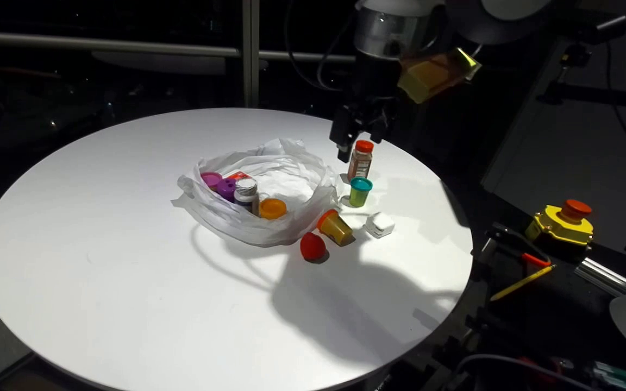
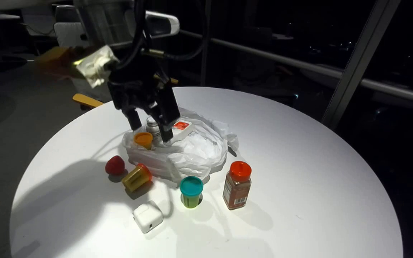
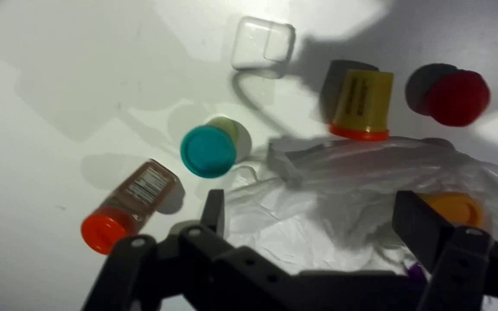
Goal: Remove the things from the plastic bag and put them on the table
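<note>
Nearest in the wrist view, the claw (image 3: 311, 211) spreads its black fingers (image 3: 214, 211), and the step in hand looks like the turnaround between picks, roughly halfway through the unloading. The next move, I'd judge, calls for swinging over the plastic bag (image 1: 248, 231) and coming straight down on one item without pinching film; the orange-lidded tub (image 1: 273, 208) seems handiest. For now the fingers stand wide apart in the air with nothing gripped between them.

Outward from there, the open bag holds that tub, a white-capped bottle (image 1: 246, 200), a purple item (image 1: 226, 189), a pink-lidded tub (image 1: 211, 180) and a red-and-white packet (image 2: 181, 125); its folds may hide more, as I can't see to the bottom. Outside it on the table (image 1: 101, 304) are a red strawberry-like piece (image 2: 115, 165), a yellow tub (image 2: 137, 178) on its side, a teal-lidded tub (image 2: 191, 188) and a red-capped jar (image 2: 237, 190), both upright, and a small white case (image 2: 148, 216).
</note>
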